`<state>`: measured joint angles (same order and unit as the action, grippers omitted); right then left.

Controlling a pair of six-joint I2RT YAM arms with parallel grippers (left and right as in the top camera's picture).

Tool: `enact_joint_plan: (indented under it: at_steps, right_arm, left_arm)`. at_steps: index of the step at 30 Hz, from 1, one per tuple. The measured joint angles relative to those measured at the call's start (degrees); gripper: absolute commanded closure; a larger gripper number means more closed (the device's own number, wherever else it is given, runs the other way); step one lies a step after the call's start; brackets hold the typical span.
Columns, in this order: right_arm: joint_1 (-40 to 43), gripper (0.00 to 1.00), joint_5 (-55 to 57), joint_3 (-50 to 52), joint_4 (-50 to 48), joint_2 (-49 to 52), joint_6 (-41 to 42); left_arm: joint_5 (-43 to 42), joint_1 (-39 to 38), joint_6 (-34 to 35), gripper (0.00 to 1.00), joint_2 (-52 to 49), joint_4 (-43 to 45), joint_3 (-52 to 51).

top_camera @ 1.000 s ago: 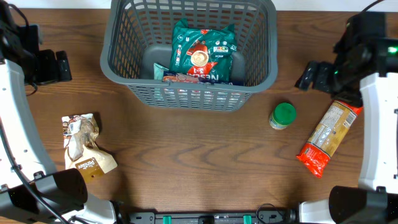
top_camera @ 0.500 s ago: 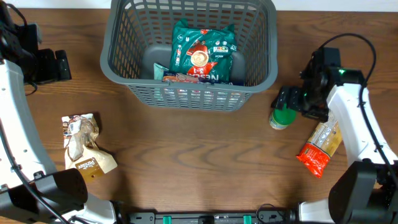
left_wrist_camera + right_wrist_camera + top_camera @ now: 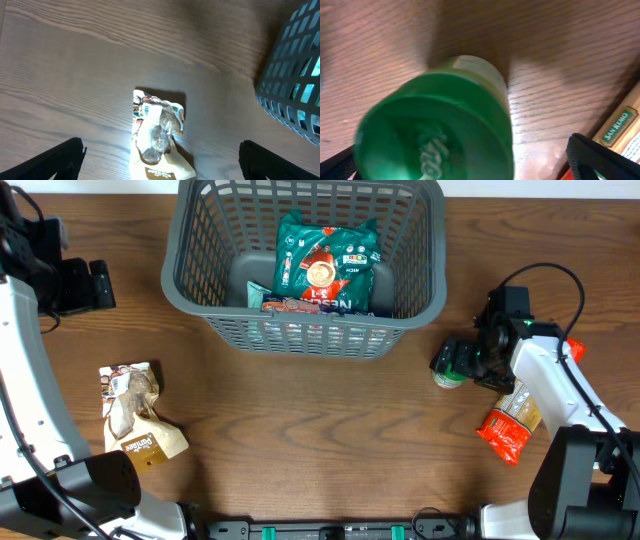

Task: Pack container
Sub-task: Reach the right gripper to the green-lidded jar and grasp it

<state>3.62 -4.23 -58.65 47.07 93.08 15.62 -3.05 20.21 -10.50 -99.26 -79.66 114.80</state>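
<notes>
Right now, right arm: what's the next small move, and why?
Probably close the right gripper on the green-lidded jar: the right wrist view shows its open fingers either side of the lid, and the jar stands outside the container.

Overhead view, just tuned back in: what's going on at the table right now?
The right gripper sits open around the green-lidded jar, fingers either side, not yet closed on it. The container already holds a green bag and another packet. The left gripper hangs open at the far left, holding nothing. A brown snack pouch and an orange packet lie on the table, unpacked.
</notes>
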Motion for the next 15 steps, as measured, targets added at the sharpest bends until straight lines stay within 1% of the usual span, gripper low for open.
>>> enact_joint_plan:
  at_steps: [10,15]
  right_arm:
    - [0.0,0.01,2.6,0.2,-5.5,0.0,0.5]
    - [0.0,0.01,2.8,0.2,-6.5,0.0,0.5]
  left_arm:
    - [0.0,0.0,0.0,0.01,0.0,0.0,0.0]
    - [0.0,0.0,0.0,0.01,0.0,0.0,0.0]
